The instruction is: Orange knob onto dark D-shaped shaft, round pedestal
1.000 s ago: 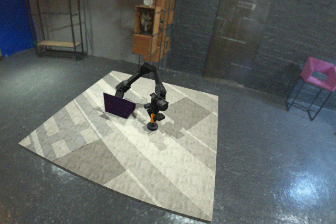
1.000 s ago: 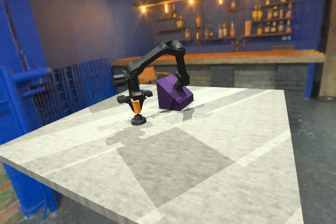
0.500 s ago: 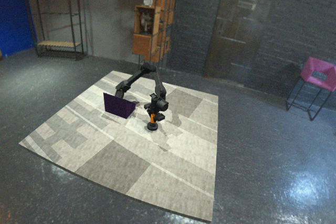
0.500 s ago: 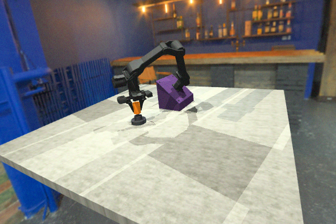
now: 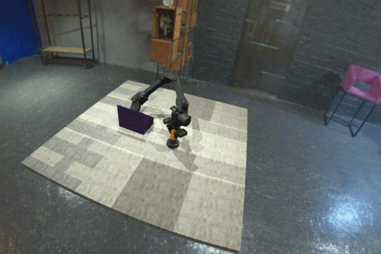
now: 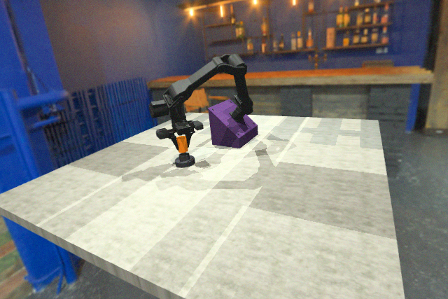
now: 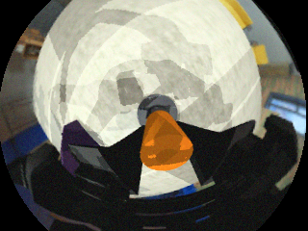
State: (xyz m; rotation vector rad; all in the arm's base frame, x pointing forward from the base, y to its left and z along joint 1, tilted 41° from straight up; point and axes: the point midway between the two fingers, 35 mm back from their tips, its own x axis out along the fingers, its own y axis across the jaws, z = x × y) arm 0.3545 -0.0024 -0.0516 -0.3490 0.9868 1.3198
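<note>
The end effector (image 5: 175, 130) (image 6: 182, 141) (image 7: 161, 126) grips an orange knob (image 5: 173, 134) (image 6: 182, 144) (image 7: 166, 141) above the round pedestal (image 5: 172, 144) (image 6: 185, 162) (image 7: 142, 111), whose base rests on the tabletop (image 5: 153, 193) (image 6: 217, 230) (image 7: 192, 53).

The gripper (image 5: 173, 131) (image 6: 183, 141) (image 7: 161, 126) points down, its fingers closed on something.

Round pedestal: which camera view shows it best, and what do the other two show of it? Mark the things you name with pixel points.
The exterior view: the round pedestal (image 5: 172, 144) (image 6: 184, 161) (image 7: 169, 102) appears side-on, its wide base and narrower raised centre both visible below the orange knob (image 5: 173, 134) (image 6: 182, 143) (image 7: 166, 141). The top view shows it small; the wrist view shows its disc, partly hidden by the knob.
</note>
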